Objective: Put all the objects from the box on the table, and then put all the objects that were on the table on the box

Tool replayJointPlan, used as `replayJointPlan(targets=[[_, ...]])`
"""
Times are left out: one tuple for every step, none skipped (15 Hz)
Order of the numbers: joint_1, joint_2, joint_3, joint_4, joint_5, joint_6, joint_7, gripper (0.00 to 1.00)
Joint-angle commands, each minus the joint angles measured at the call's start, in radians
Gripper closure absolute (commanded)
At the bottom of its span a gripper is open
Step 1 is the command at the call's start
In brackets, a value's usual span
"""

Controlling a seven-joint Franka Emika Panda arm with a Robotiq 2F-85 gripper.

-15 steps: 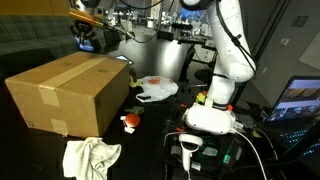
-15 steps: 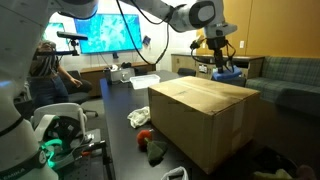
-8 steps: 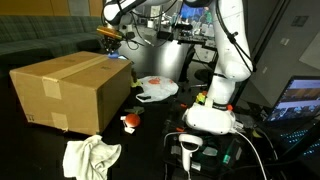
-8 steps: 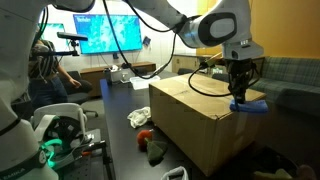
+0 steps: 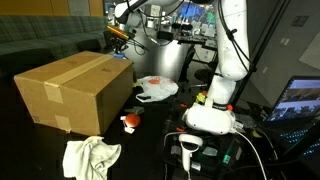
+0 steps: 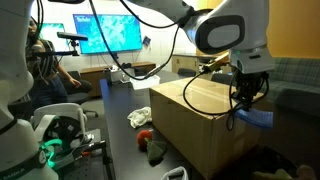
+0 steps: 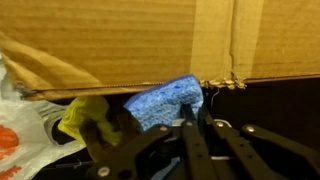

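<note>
The box (image 5: 75, 90) (image 6: 200, 120), large brown cardboard with a taped seam, stands on the dark table (image 5: 150, 135) (image 6: 115, 120). Its top fills the top of the wrist view (image 7: 120, 40). My gripper (image 5: 118, 35) (image 6: 249, 103) (image 7: 190, 122) hangs just past the box's far edge, shut on a blue sponge-like object (image 6: 260, 117) (image 7: 165, 102). The blue object hangs near the height of the box's top edge, off its top. It does not touch the table.
A white cloth (image 5: 90, 157) (image 6: 138, 118) and a small red-and-white item (image 5: 130, 122) lie in front of the box. A white plastic bag with orange print (image 5: 157, 88) (image 7: 20, 135) and a yellow item (image 7: 85, 115) lie near the gripper. The robot base (image 5: 212, 115) stands beside them.
The gripper has carried the blue object along the box's far side and lowered it beside the box. The jaws stayed shut.
</note>
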Motion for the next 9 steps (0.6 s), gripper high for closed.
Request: replayJointPlan(targets=[[-0.076, -0.014, 0.057, -0.065, 0.156, 0.035, -0.132, 0.91], [-0.085, -0.008, 0.058, -0.065, 0.184, 0.025, -0.152, 0.87], [-0.095, -0.006, 0.059, -0.07, 0.207, 0.017, -0.177, 0.65], [-0.101, -0.006, 0.057, -0.081, 0.222, 0.009, -0.193, 0.65], [-0.102, -0.003, 0.053, -0.093, 0.233, 0.011, -0.201, 0.58], [-0.102, -0.004, 0.049, -0.109, 0.237, 0.01, -0.206, 0.51], [-0.101, -0.012, 0.044, -0.13, 0.239, 0.013, -0.207, 0.44], [-0.096, -0.02, 0.035, -0.152, 0.229, 0.013, -0.2, 0.35], [-0.091, -0.03, 0.027, -0.176, 0.219, 0.019, -0.193, 0.29]])
